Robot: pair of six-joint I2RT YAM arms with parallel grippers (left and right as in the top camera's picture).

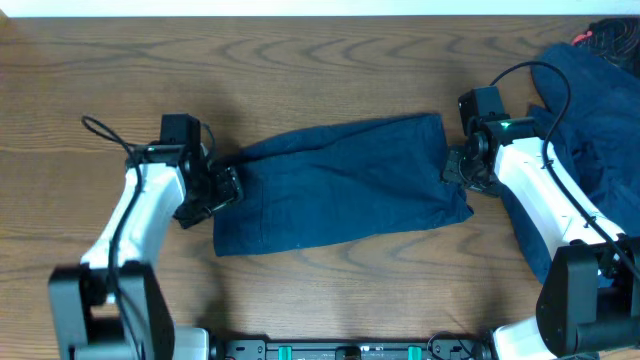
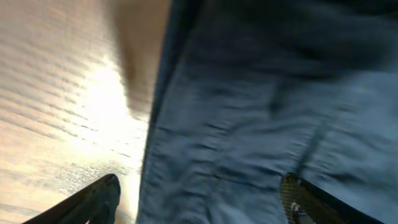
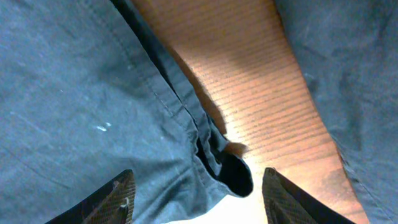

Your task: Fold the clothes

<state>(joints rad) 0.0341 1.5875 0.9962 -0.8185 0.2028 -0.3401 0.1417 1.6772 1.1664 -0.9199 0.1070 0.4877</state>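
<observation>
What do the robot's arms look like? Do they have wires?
Both are smooth white shells with chunky black joints: the left arm and the right arm. The left gripper and right gripper are black, with flat dark fingers. A thin black cable loops off each wrist, and a tiny green light glows on the right one.

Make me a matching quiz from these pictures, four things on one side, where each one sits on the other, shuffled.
1 left claw
2 right claw
3 flat garment
4 bunched garment

A far right of the table
B flat garment's right end
C between both claws
D flat garment's left end

Pairs: 1-D, 2-B, 3-C, 4-A
</observation>
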